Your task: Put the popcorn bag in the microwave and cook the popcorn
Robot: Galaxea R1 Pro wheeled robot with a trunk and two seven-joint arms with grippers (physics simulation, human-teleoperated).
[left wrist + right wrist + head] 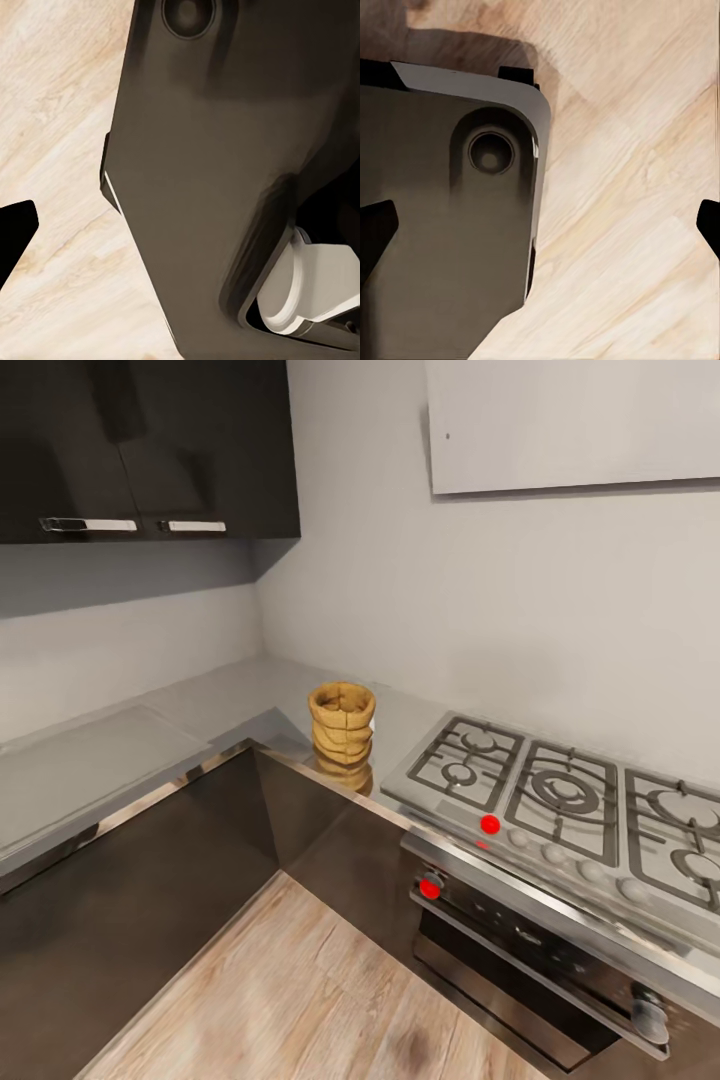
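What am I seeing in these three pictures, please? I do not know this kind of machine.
This is a simulated wheeled robot with two arms, in a kitchen. The big picture comes from a camera on its head. It shows the wrinkly golden-brown paper popcorn bag standing upright on the grey reflective countertop, near the inner corner, beside the grey gas hob with dark grey grates. Below the hob is a black oven; above the counter on the left hang glossy black cabinets.

The other two pictures come from cameras near each gripper. They look down at the pale wood plank floor and the robot's own dark body. Nothing appears to be held.
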